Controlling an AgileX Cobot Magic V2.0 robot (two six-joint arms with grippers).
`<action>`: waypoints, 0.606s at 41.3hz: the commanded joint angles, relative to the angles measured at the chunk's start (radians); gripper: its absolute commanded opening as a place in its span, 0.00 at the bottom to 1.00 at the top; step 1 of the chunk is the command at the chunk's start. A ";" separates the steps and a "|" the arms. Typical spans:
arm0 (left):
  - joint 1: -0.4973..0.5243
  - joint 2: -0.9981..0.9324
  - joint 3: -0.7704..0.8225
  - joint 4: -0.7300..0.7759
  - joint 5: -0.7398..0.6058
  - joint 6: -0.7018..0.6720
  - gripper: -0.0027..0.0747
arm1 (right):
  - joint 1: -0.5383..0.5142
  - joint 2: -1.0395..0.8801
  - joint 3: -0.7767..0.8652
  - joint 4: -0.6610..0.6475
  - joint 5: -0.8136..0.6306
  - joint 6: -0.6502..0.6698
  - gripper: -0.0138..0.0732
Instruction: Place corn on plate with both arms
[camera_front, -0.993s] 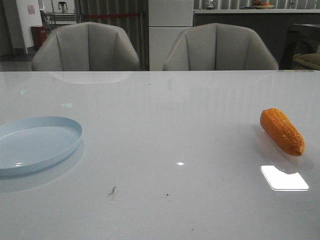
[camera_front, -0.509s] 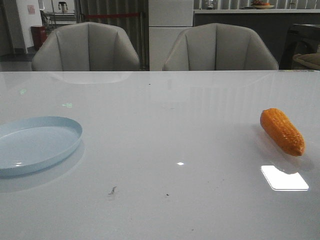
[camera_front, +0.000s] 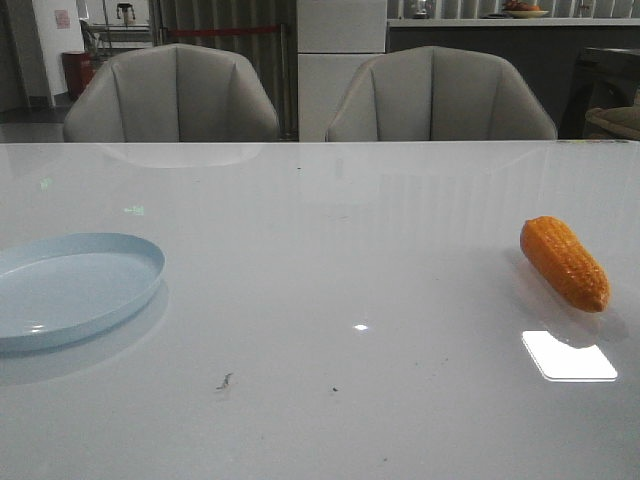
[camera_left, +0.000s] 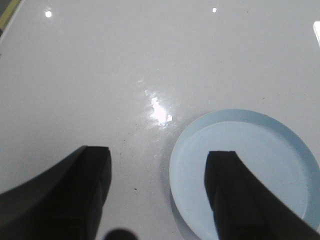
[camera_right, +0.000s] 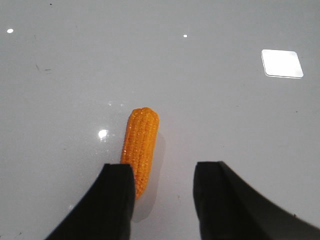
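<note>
Front view: corn (camera_front: 565, 264) lies on the tabletop (camera_front: 340, 300) at right, well apart from the plate (camera_front: 70, 288) at left. Left wrist view: left pincer (camera_left: 157, 192) released above the plate's edge. Right wrist view: right pincer (camera_right: 162, 192) released, one finger (camera_right: 112, 200) overlapping the corn's near end.

Office lounge: glossy white table (camera_front: 320, 250), grey armchairs (camera_front: 172, 95), rear counter (camera_front: 500, 25)

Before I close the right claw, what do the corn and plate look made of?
The corn looks like moulded plastic: uniform orange, glossy, rigid kernel rows. The plate looks like thin pale-blue plastic or melamine, smooth with a slight sheen, though glazed ceramic can't be excluded. The table is glossy white, mirroring the lights.
</note>
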 joint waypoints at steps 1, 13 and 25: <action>0.001 0.089 -0.149 -0.008 0.099 -0.013 0.64 | -0.006 -0.005 -0.038 0.007 -0.061 0.001 0.63; 0.001 0.440 -0.450 -0.034 0.381 -0.013 0.64 | -0.006 -0.005 -0.038 0.008 -0.051 0.001 0.63; 0.001 0.678 -0.605 -0.062 0.500 -0.013 0.64 | -0.006 -0.005 -0.038 0.008 -0.031 0.001 0.63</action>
